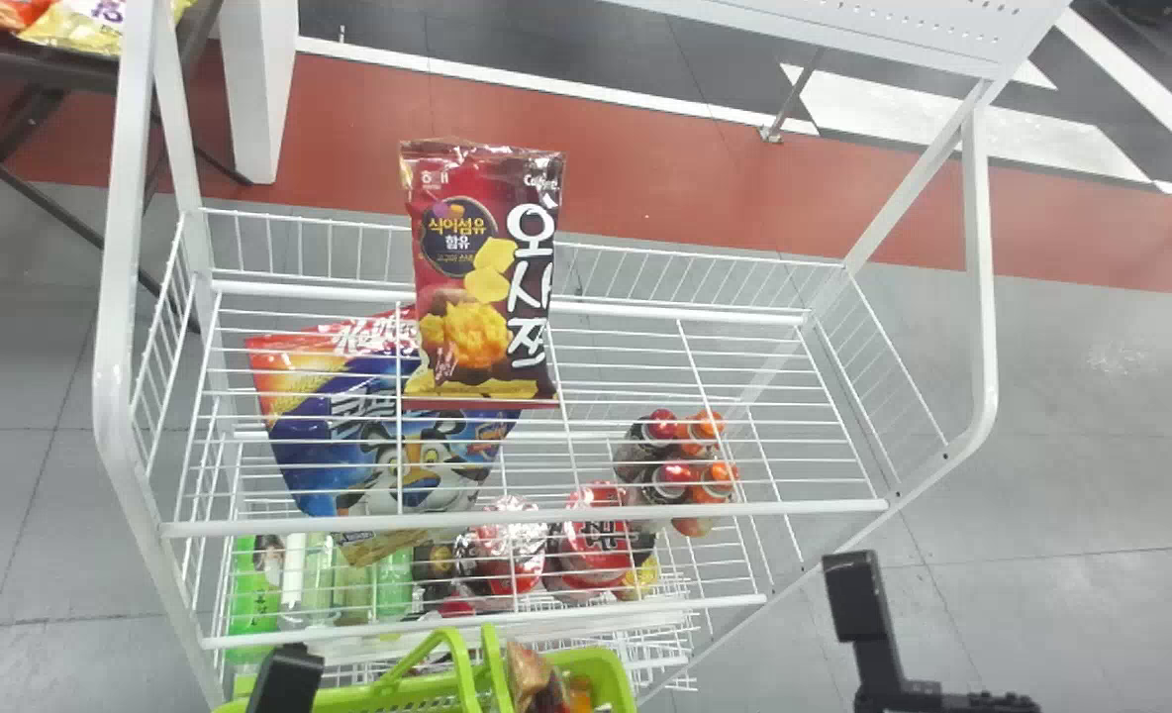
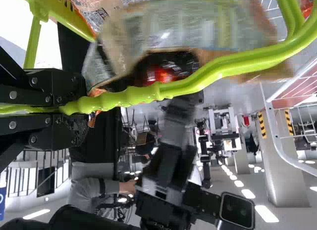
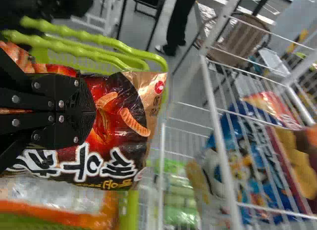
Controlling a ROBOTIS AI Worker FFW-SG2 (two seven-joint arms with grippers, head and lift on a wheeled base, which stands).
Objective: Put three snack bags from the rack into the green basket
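Right gripper [image 1: 851, 599] is by the basket [image 1: 618, 668], fingers lying across the red ridged-snack bag [image 3: 121, 111]. Right gripper [image 3: 91, 111] narrow, looks clamped on that bag; motion blur, so grip depth unclear. Bag is at the basket, beside its handles, sticking out past the fingertips. Left gripper [image 1: 287, 683] closed on the basket handle [image 2: 198, 81]. Beyond the basket: maroon snack bag [image 1: 477, 297] on the rack [image 1: 546, 520].

Tall white Korean lettering marks the maroon snack bag [image 1: 475, 267], head view's upper centre; bold white Korean lettering marks the red-and-black snack bag [image 3: 114, 136], right wrist view's lower left.
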